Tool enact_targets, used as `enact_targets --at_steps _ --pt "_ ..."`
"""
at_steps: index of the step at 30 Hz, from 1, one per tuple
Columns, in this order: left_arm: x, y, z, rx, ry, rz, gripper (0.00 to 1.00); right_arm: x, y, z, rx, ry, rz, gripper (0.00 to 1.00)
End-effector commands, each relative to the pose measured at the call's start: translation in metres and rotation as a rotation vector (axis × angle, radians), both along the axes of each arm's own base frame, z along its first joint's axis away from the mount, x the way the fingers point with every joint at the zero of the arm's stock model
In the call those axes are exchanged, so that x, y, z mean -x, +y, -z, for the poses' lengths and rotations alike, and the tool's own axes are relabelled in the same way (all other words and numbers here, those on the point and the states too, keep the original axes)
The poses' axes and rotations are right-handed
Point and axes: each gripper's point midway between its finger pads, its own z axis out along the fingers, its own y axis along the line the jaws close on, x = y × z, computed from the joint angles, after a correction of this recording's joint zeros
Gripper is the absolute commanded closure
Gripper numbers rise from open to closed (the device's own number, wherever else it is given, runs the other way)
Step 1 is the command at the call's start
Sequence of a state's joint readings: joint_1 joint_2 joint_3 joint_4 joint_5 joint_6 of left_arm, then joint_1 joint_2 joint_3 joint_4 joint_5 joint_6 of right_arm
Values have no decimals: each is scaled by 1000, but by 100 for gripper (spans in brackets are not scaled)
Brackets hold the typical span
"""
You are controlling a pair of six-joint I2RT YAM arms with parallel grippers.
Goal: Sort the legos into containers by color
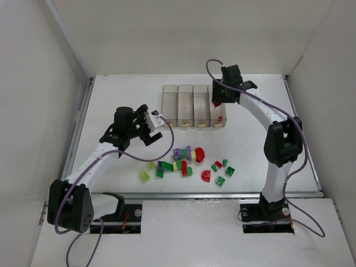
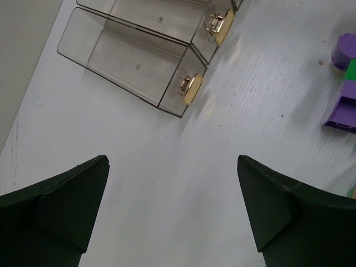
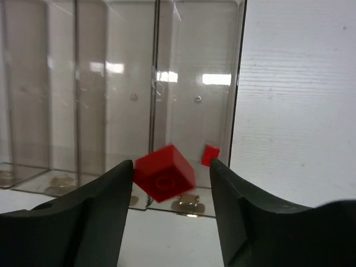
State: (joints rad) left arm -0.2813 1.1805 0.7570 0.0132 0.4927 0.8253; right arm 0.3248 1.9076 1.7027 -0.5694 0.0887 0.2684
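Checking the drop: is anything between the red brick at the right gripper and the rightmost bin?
Nothing visible: the red brick is directly over the open rightmost bin, with one small red piece already inside.

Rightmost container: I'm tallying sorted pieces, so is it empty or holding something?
Not empty. The rightmost container holds one small red lego; a second red lego is between the right gripper's fingers above it.

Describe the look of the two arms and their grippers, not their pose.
The left arm and right arm are alike: white links, black joint housings, and a purple cable looping along each from base to wrist. The left gripper and right gripper are black, each with two broad, matte, wedge-shaped fingers.
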Motion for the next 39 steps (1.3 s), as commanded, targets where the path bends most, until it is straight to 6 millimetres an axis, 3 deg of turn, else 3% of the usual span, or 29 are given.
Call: enact_targets --at_steps 1,5,8,9,10,11,12,15,16,20,21,23,25,30,32,35,39 --pt "5 -5 -6 -12 -28 49 1 -9 2 -12 -8 -19 18 34" --pt "6 -5 -1 -17 -11 49 1 -15 -3 -27 -1 -59 52 21" --pt "5 -5 -5 -15 -19 49 1 -6 0 -55 -34 -99 19 16" --pt "5 -5 -5 -15 -20 49 1 1 -2 -53 -32 -91 19 16" --pt "5 -6 -5 -8 -13 44 1 12 1 -69 -34 -121 -1 16" --pt "3 -6 -9 -6 -21 44 1 34 3 -67 -18 -98 -29 15" --pt "3 -6 -9 -6 -21 44 1 36 8 -67 -18 -98 -42 15" --pt "3 -6 -8 3 -23 39 1 91 9 -42 11 11 -91 14" --pt "6 -6 -1 7 -2 33 1 113 4 -14 17 99 -89 14" --pt "3 -8 -1 43 -10 14 1 186 6 13 -32 246 -81 21" --pt "2 -9 -3 52 -14 10 1 198 8 15 -41 262 -60 23" --pt "3 -9 0 65 -1 0 1 223 18 25 -40 286 -88 42" --pt "6 -14 -6 72 -6 22 1 237 27 23 -78 283 -96 55" --pt "8 -17 -12 72 -43 39 1 259 20 61 10 401 -82 76" --pt "8 -16 -14 78 -45 26 1 268 20 76 62 462 -102 77" --pt "10 -15 -20 68 -70 -2 1 275 20 84 113 462 -117 70" --pt "20 -13 -16 48 -80 -61 1 272 11 105 169 499 -78 69"
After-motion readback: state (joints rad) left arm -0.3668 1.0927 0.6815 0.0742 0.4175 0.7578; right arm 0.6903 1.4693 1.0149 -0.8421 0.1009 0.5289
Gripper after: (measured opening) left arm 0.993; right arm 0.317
